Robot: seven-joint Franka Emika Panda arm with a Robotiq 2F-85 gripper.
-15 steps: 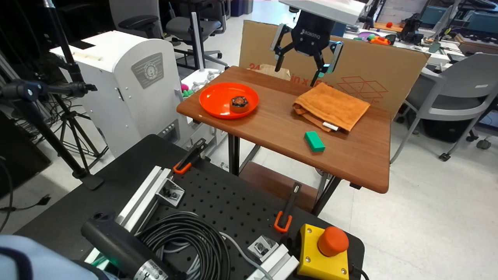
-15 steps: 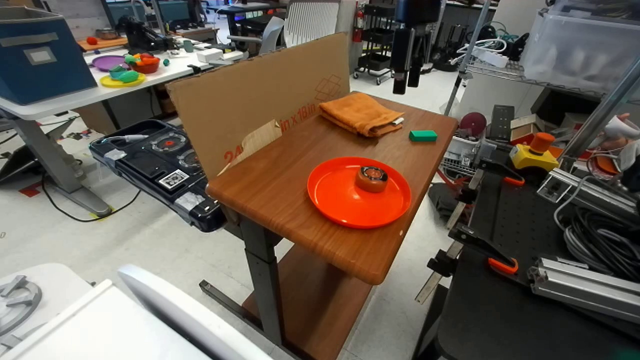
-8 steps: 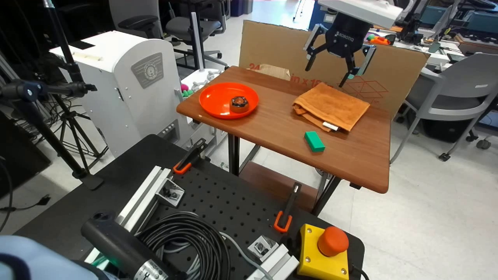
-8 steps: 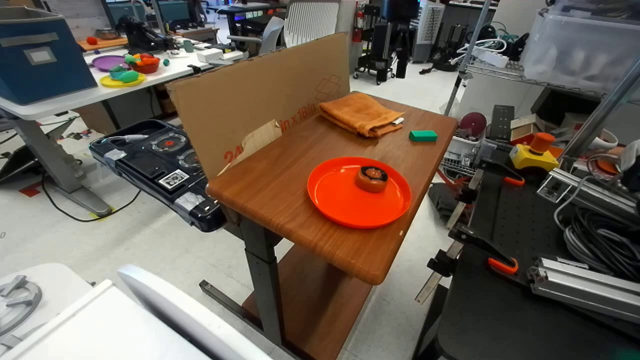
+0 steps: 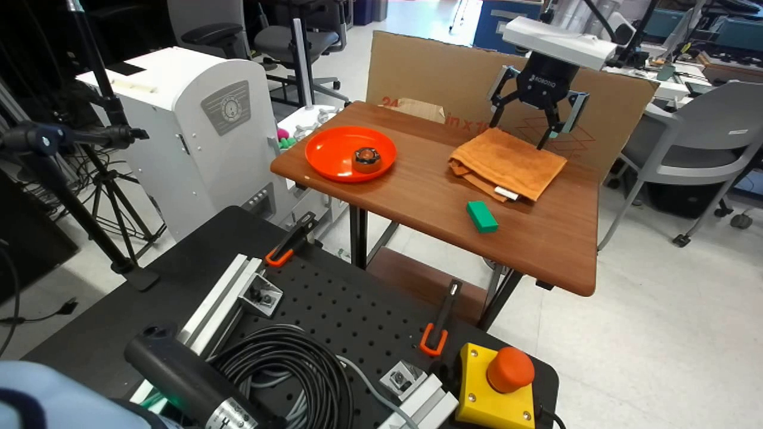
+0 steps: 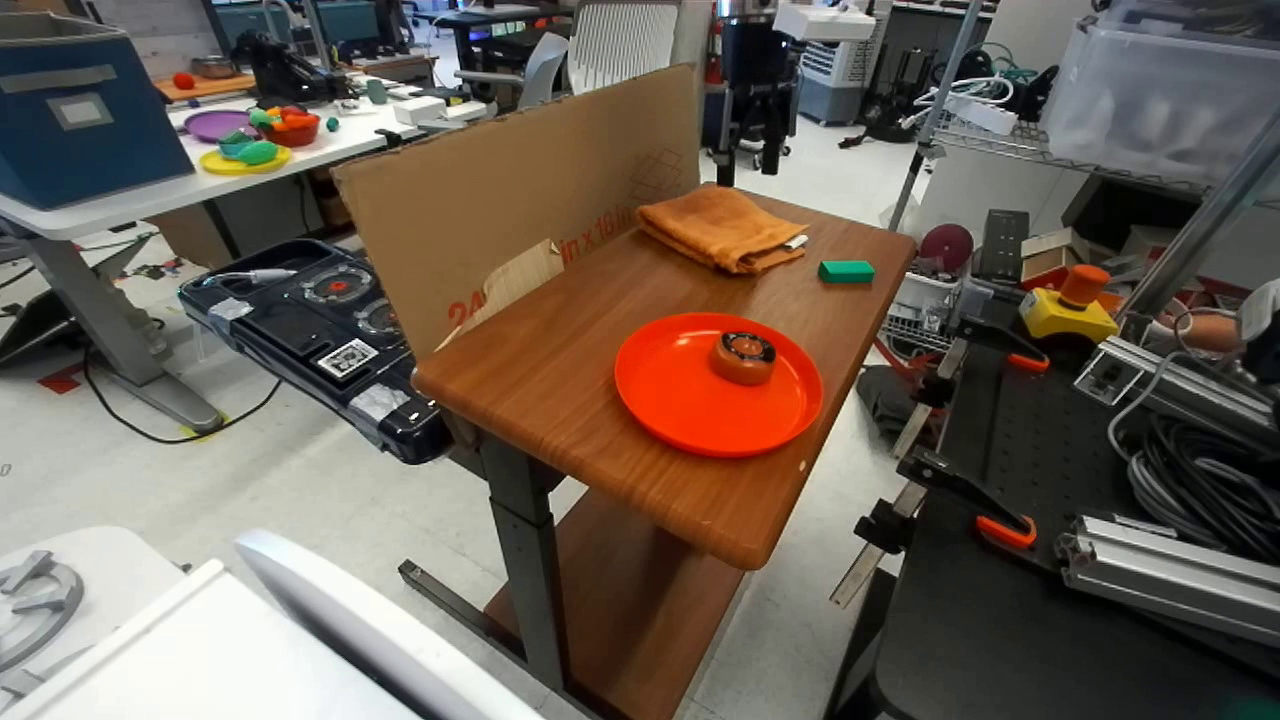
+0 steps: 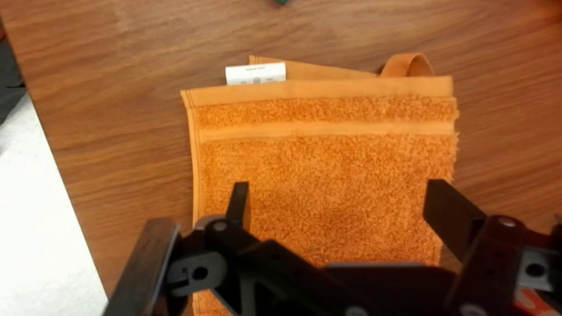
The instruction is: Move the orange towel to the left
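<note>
The orange towel (image 5: 506, 164) lies folded and flat on the wooden table (image 5: 417, 190), near the cardboard. It shows in both exterior views (image 6: 715, 228). My gripper (image 5: 517, 136) is over the towel's cardboard-side part, pointing down, jaws wide apart with nothing between them. In an exterior view the gripper (image 6: 748, 176) shows behind the towel's far edge. In the wrist view the gripper (image 7: 338, 186) spans most of the width of the towel (image 7: 325, 162), with its striped edge, white tag and loop beyond the fingers. The fingertips do not touch the cloth.
A round orange-red plate (image 5: 328, 155) with a small brown, black-topped round object (image 5: 366, 159) stands at the table's other end. A green block (image 5: 481, 217) lies beside the towel. An upright cardboard sheet (image 5: 429, 77) lines the table's long edge, close to the gripper.
In an exterior view my gripper has moved right, then down, from above the table's back edge to the towel. Its jaws stay open. The towel has not visibly shifted.
</note>
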